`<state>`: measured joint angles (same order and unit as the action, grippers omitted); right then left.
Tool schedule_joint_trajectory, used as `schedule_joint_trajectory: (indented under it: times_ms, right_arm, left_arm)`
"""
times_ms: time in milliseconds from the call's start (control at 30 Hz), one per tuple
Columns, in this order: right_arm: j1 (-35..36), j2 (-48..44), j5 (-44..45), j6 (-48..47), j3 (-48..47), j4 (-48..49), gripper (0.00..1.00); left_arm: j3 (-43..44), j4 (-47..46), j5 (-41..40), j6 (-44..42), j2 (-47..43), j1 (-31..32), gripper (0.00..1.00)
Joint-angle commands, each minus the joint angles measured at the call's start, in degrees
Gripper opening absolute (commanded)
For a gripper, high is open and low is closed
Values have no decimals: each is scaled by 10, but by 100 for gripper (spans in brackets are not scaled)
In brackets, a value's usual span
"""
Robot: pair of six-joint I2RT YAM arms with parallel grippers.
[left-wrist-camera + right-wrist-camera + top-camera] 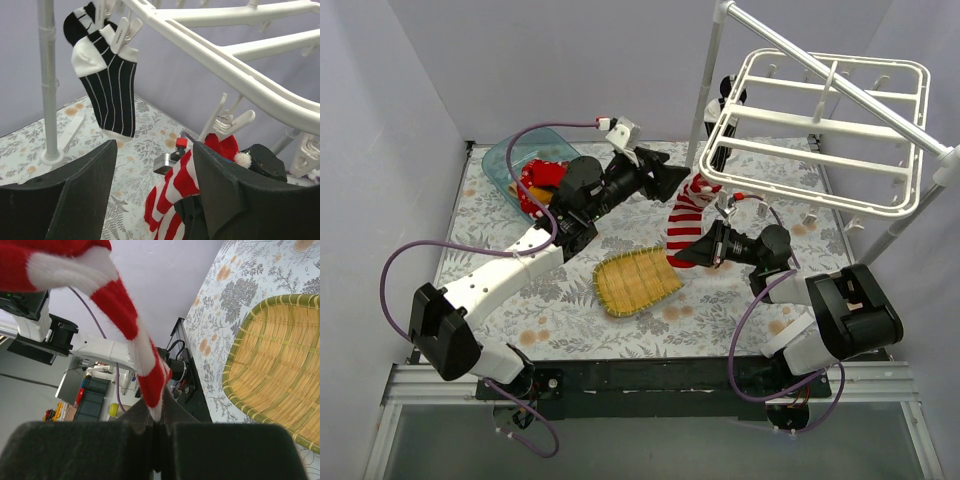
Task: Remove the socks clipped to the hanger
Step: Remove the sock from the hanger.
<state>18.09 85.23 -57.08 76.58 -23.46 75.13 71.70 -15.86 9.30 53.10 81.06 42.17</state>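
Observation:
A red-and-white striped sock [687,215] hangs from a clip [226,122] at the near left corner of the white hanger [820,130]. My right gripper [698,251] is shut on the sock's toe [154,390] and holds it stretched below the clip. Just left of the sock's cuff, my left gripper [672,182] stands open; in the left wrist view the sock [176,186] lies against the right finger [225,192]. A black-and-white striped sock [112,92] hangs clipped farther back on the hanger [235,55].
A yellow woven mat [635,283] lies on the floral tablecloth under the sock. At the back left stands a blue bin [510,160] holding red socks [540,180]. The white pole stand [705,90] carries the hanger; its foot [52,155] rests on the table.

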Motion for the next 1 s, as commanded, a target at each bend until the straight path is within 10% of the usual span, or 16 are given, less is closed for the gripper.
schedule_joint_trajectory:
  times_ms: [0, 967]
  right_arm:
    - [4, -17, -12, 3, 3, 326, 1]
    - [16, 6, -16, -8, 0, 312, 1]
  left_arm:
    - [-19, -52, 81, -18, -27, -1, 62]
    - [3, -41, 186, -82, -13, 0, 68]
